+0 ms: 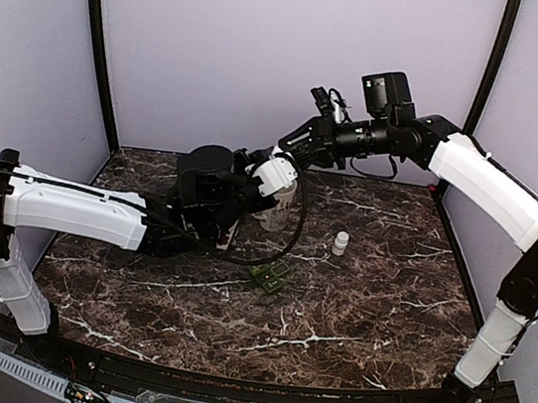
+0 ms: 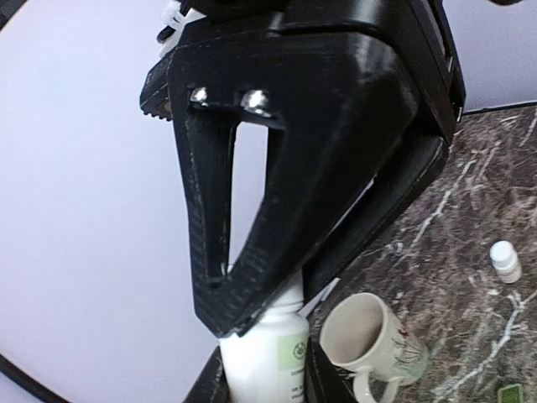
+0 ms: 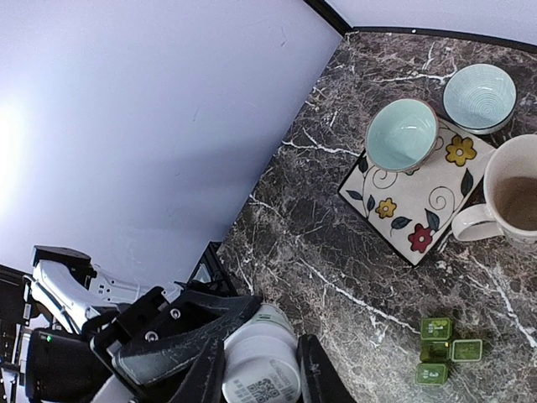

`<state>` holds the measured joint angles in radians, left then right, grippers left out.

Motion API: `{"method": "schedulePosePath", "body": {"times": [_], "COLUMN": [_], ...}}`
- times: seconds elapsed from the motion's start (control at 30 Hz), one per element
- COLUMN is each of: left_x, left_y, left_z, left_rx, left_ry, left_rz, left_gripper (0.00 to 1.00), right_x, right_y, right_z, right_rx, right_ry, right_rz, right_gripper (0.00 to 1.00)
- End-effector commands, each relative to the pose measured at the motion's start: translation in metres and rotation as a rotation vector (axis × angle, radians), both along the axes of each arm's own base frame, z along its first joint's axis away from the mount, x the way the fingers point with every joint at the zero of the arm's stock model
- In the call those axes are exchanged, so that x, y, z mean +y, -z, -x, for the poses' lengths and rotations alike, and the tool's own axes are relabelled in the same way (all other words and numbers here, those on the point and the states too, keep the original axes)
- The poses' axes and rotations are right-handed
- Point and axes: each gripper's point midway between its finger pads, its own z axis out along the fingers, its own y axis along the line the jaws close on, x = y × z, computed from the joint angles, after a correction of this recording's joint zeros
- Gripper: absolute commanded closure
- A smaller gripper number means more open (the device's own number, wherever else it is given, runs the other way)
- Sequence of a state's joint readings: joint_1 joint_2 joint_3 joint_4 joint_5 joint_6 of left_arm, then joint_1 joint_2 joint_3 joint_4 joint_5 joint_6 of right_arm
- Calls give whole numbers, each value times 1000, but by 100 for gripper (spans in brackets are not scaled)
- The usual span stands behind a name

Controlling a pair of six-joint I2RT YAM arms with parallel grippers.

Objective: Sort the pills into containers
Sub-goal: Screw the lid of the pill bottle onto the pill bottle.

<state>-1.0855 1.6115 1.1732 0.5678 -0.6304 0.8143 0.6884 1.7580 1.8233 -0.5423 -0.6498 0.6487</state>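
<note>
The table [image 1: 383, 318] is dark brown marble veined in white. Pale lilac walls [image 1: 271, 42] close it in on three sides, with black posts [image 1: 97, 37] in the back corners.

The two arms meet over the middle of the far half of the table, and the pill bottle [image 3: 260, 363] hangs between them, clear of the marble. It is white with a pale green label. The left pincer [image 2: 268, 312] is clamped on the bottle's body, one broad black finger to each side. The right pincer [image 3: 260, 353] comes from the opposite side and straddles the bottle's round end. Its fingers are narrow and look pressed against the white plastic, so both pincers have it at once.

A cream mug [image 3: 516, 189] stands open-mouthed just beside and below the joined pincers. Ahead of the right pincer's fingertips and beside the mug lies a flowered tile [image 3: 415, 210] carrying a pale teal bowl [image 3: 403, 134]. A second ribbed bowl [image 3: 480, 96] sits just past the tile's far corner. A cluster of green cubes [image 3: 440, 351] rests on the marble to the side of the right pincer, near it, and a small white vial [image 1: 340, 243] stands apart beyond the mug.
</note>
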Motion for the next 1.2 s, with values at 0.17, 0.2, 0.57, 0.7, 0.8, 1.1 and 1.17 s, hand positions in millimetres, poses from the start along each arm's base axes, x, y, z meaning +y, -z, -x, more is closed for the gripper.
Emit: {"method": "schedulePosePath", "body": {"times": [0.17,0.2,0.57,0.7,0.8,1.1,1.17], "left_x": [-7,-8,15,29,36,33,29], "left_y": [-68,-67,-50,-40,-32,-11,-10], "left_z": [27,28,26,19,18,27,30], "left_rx": [-250,-232,-16,107,221,593,683], "left_ry": [-17,3,83,113,177,446,515], "left_rz": [98,108,181,229,261,303,311], "left_gripper": [100,100,100,100,100,100,100], "right_x": [14,14,3,-6,-12,-21,-21], "right_y": [28,27,-9,-30,-41,-54,-53], "right_z": [0,0,0,-1,-1,6,7], "right_rx": [49,44,-73,-126,-152,-203,-218], "right_ry": [6,4,0,20,27,5,-3], "right_rz": [50,44,-35,-92,-125,-151,-146], "right_gripper": [100,100,42,39,37,35,35]}}
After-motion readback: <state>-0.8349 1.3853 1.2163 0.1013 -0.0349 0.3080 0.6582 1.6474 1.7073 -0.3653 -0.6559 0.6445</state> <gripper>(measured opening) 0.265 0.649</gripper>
